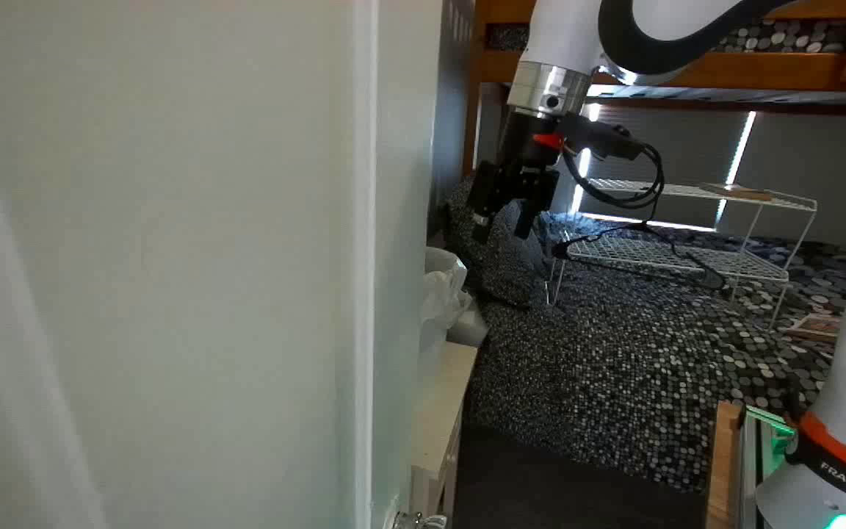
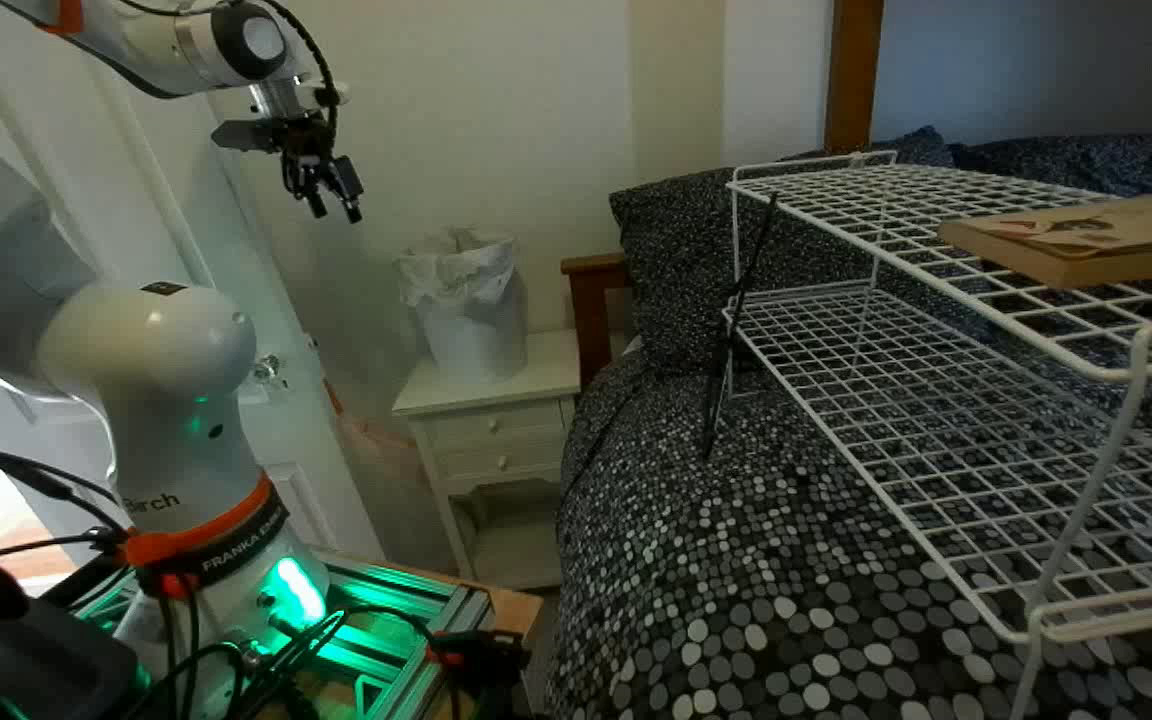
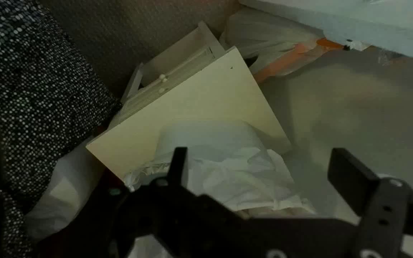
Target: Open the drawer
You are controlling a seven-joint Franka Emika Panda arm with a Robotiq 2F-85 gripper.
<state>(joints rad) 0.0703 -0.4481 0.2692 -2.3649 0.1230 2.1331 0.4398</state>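
Drawer [image 2: 518, 420] is sitting shut; claw [image 2: 336, 212] is hanging high, jaws parted, empty. I'm suspecting straight descent is risking toppling the bin [image 2: 478, 335] on the surface [image 2: 553, 365].

An upper drawer [image 2: 466, 431] and a lower drawer [image 2: 471, 465], both shallow and white-fronted, sit closed, one above the other, near center between 7 and 8 o'clock in an exterior view. Each carries one small round knob [image 2: 493, 425]. In the wrist view, seen from above, they slant from 8 to 2 o'clock, facing 11. Which drawer is the task's cannot be told.
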